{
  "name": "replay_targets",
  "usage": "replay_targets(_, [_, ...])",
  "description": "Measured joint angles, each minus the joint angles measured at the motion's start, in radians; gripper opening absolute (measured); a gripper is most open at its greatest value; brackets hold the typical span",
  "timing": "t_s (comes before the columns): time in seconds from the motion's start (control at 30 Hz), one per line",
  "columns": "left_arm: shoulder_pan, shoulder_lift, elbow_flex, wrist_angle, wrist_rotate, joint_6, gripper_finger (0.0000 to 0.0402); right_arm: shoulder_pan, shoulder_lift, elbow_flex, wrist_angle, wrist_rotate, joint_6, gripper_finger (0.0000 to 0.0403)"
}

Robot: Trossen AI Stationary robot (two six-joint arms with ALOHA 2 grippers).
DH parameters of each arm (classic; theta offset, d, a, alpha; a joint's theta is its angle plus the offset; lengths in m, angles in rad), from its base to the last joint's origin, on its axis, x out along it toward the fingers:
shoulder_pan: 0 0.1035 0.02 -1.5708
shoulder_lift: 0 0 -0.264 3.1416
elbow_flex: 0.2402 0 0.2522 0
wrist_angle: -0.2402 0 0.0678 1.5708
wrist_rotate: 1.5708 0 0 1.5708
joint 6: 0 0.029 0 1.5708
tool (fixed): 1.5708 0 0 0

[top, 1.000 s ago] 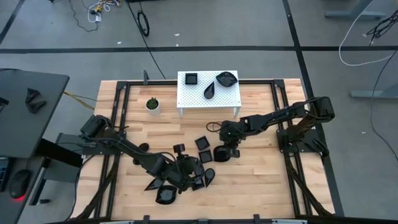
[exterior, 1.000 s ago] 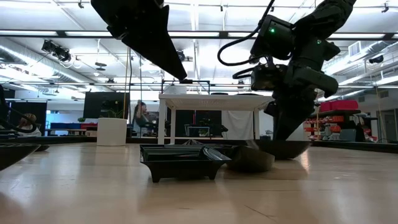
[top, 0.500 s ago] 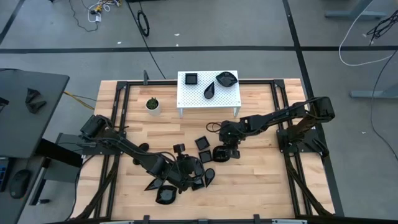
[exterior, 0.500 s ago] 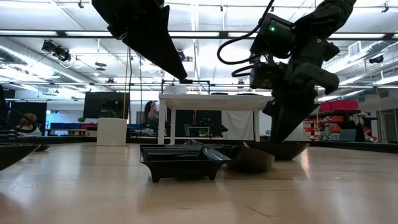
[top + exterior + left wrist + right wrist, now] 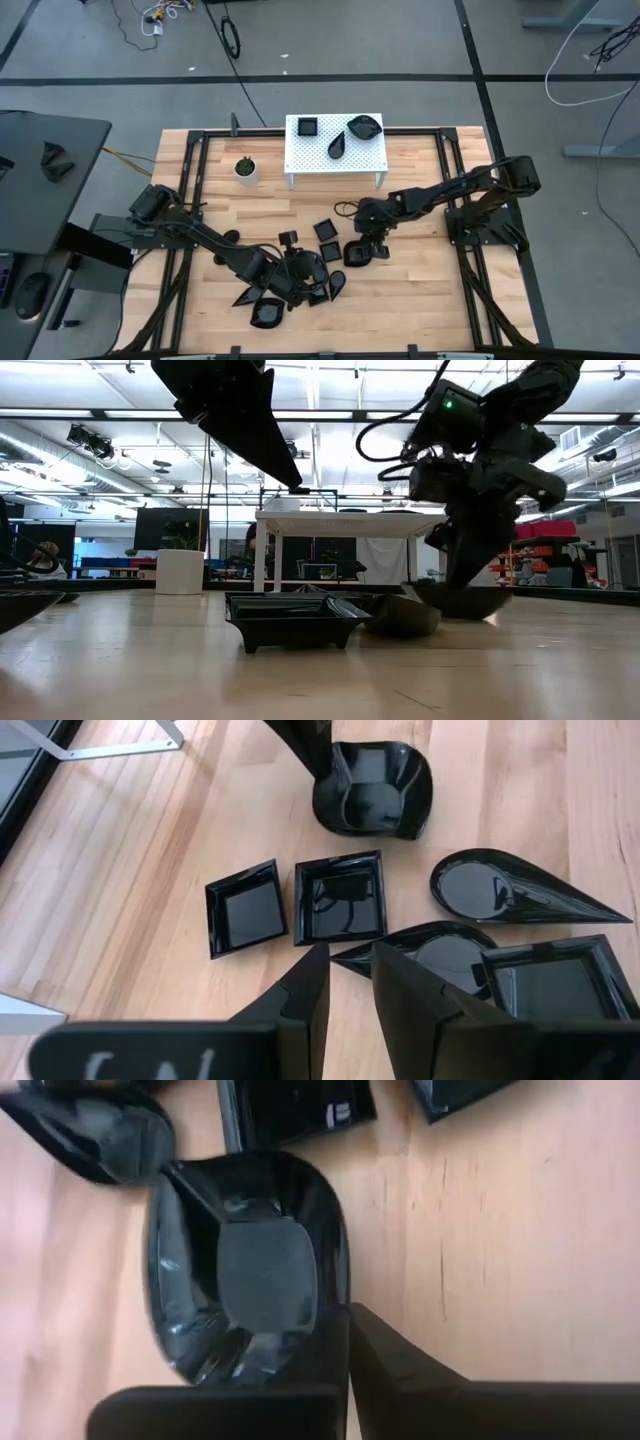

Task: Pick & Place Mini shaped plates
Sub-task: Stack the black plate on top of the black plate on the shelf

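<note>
Several glossy black mini plates lie flat on the wooden table: three squares (image 5: 245, 910) (image 5: 340, 898) and teardrops (image 5: 510, 890) (image 5: 430, 945). My right gripper (image 5: 366, 240) is shut on a rounded plate (image 5: 250, 1270), right of that cluster; the low view shows this plate (image 5: 465, 600) too. My left gripper (image 5: 348, 982) hangs mostly shut above the cluster (image 5: 315, 280), with nothing between its fingers. Three more plates rest on the white perforated stand (image 5: 335, 160) at the far side. My right gripper pinches the rounded plate's rim (image 5: 343, 1295) on one side, one finger over the hollow and one outside the wall. The fingers slant down at it from the table's right. Whether the plate's underside still rests on the table I cannot tell.
A small white pot with a green plant (image 5: 244, 168) stands left of the stand. Loose plates (image 5: 265, 315) lie toward the near edge under my left arm. Bare wood (image 5: 420, 300) lies near the table's front right. Black frame rails (image 5: 455, 180) run along the table's sides.
My right gripper has tipped a little over the rounded plate, and the plate has shifted slightly toward the table's near edge.
</note>
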Motion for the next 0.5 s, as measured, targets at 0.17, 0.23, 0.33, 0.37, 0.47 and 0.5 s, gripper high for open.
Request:
replay_targets(0.17, [0.0, 0.0, 0.0, 0.002, 0.0, 0.0, 0.0083, -0.002, -0.143, 0.0, -0.01, 0.005, 0.065, 0.0003])
replay_targets(0.23, [0.0, 0.0, 0.0, 0.004, 0.0, 0.0, 0.0083, -0.01, -0.242, 0.001, -0.012, 0.024, 0.086, 0.0003])
replay_targets(0.33, [0.0, 0.0, 0.0, 0.006, 0.0, 0.0, 0.0083, -0.044, -0.407, 0.024, -0.033, 0.094, 0.108, 0.0002])
replay_targets(0.37, [0.0, 0.0, 0.0, 0.008, 0.0, 0.0, 0.0083, -0.063, -0.458, 0.039, -0.045, 0.138, 0.112, 0.0002])
replay_targets(0.47, [0.0, 0.0, 0.0, 0.016, -0.011, 0.001, 0.0083, -0.158, -0.569, 0.126, -0.146, 0.272, 0.122, 0.0002])
replay_targets(0.5, [0.0, 0.0, 0.0, 0.017, -0.015, 0.002, 0.0083, -0.199, -0.585, 0.162, -0.185, 0.306, 0.122, 0.0002])
